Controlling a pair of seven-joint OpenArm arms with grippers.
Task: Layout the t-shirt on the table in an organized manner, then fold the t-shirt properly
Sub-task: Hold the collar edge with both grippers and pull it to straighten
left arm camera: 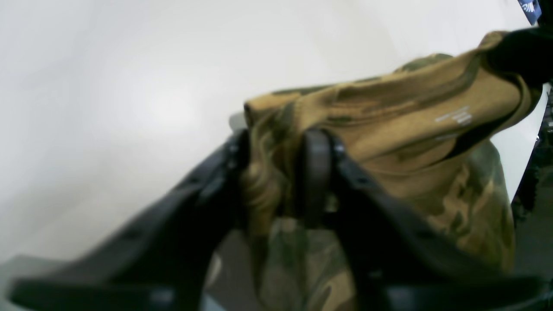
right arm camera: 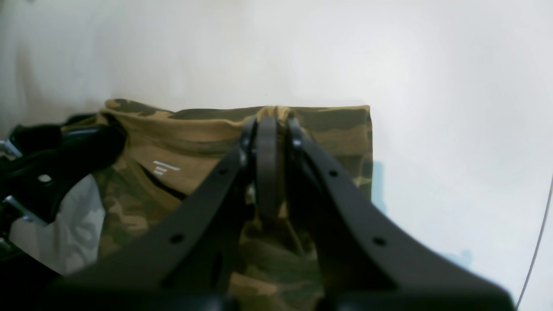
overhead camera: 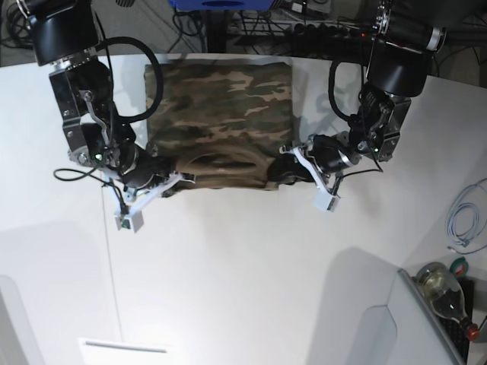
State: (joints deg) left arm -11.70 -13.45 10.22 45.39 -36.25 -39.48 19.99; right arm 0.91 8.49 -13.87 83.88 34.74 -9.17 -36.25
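both sets of fingers point(left arm camera: 276, 172) point(right arm camera: 268, 168) are clamped on the t-shirt's point(overhead camera: 221, 106) near edge over the desk point(overhead camera: 243, 289), so uneven pulling could skew the fold.

The left claw point(left arm camera: 276, 172) is filling the near part of the view, its two dark fingers point(left arm camera: 317, 172) pinching a bunched fold of the t-shirt point(left arm camera: 414, 129) between them. The camouflage fabric is rising from the grip toward the far right as a raised tan ridge, with small pale printing showing on its inner face. More olive and brown cloth is hanging below and to the right of the claw. A dark shape is gripping the shirt's far right corner. The white table point(left arm camera: 108, 108) is spreading out to the left and beyond, slightly blurred.
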